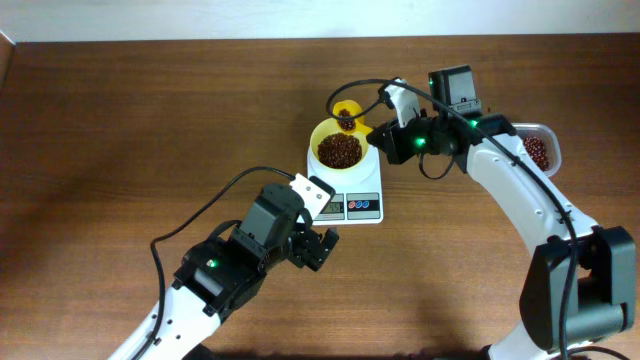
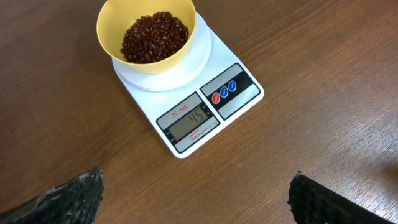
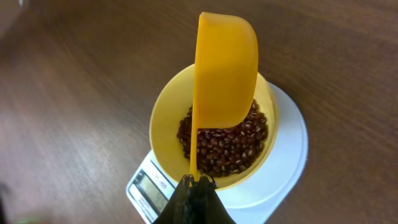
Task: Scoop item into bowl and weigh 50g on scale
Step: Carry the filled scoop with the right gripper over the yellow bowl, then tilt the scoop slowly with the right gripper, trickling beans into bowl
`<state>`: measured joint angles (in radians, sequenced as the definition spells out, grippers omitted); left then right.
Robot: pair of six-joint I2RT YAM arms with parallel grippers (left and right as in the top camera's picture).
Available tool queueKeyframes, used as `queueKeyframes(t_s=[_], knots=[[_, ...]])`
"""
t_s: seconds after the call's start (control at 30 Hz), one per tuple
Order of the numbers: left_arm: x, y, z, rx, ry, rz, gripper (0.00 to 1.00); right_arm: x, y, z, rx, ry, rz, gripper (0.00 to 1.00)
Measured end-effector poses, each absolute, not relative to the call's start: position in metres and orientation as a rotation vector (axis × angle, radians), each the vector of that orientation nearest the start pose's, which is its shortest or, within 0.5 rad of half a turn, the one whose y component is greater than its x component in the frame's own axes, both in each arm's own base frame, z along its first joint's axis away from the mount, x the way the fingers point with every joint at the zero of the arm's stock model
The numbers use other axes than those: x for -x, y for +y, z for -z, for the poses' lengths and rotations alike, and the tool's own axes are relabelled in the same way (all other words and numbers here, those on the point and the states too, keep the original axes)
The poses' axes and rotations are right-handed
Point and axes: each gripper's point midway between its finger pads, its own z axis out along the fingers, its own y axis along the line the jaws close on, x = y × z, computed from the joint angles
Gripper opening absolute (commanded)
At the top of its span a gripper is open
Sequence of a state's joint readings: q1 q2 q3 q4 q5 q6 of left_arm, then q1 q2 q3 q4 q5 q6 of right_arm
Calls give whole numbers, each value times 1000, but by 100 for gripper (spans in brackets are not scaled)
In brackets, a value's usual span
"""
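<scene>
The pale-yellow bowl (image 1: pixel 322 133) (image 2: pixel 109 37) (image 3: pixel 163 124) stands on the white scale (image 1: pixel 362 205) (image 2: pixel 233 106) (image 3: pixel 283 162). It holds a heap of red-brown beans (image 1: pixel 339 150) (image 2: pixel 154 37) (image 3: pixel 224 146). The scale's display reads 45. My right gripper (image 1: pixel 378 135) (image 3: pixel 196 182) is shut on the handle of a darker yellow scoop (image 1: pixel 346 113) (image 3: pixel 227 68), which hangs tipped on its side over the bowl's far rim with a few beans in it. My left gripper (image 1: pixel 322 248) (image 2: pixel 196 199) stands open over bare table in front of the scale, its fingers (image 2: pixel 74 196) wide apart and holding nothing.
A clear plastic tub (image 1: pixel 540 152) with more beans sits at the right, behind my right arm. The brown wooden table (image 1: pixel 120 120) stretches out to the left and front.
</scene>
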<state>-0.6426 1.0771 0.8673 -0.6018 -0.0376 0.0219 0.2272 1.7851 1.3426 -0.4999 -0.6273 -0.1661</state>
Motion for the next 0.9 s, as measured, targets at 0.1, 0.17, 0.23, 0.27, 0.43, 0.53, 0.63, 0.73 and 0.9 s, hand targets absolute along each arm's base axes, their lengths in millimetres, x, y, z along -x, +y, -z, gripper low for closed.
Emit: queueKeyframes(t_s=[0.1, 0.17, 0.23, 0.27, 0.43, 0.53, 0.63, 0.73, 0.9], knots=[[-257, -184, -175, -765, 2271, 249, 99, -415, 198, -148, 753, 2311, -787, 4], [-257, -184, -175, -765, 2271, 249, 99, -416, 198, -147, 789, 2292, -763, 4], [-257, -184, -175, -765, 2271, 249, 99, -419, 197, -148, 806, 2277, -734, 4], [-257, -184, -175, -765, 2271, 249, 99, -417, 196, -146, 813, 2282, -731, 4], [-257, -184, -175, -765, 2271, 249, 99, -419, 193, -144, 820, 2288, -695, 4], [-257, -184, -175, -764, 2271, 249, 99, -415, 190, -140, 816, 2317, -692, 4], [-257, -184, -175, -765, 2271, 249, 99, -413, 188, -137, 841, 2324, -673, 4], [-257, -184, -175, -765, 2271, 249, 99, -411, 187, -135, 863, 2326, -658, 4], [-257, -184, -175, -765, 2271, 249, 99, -413, 187, -135, 871, 2318, -648, 4]])
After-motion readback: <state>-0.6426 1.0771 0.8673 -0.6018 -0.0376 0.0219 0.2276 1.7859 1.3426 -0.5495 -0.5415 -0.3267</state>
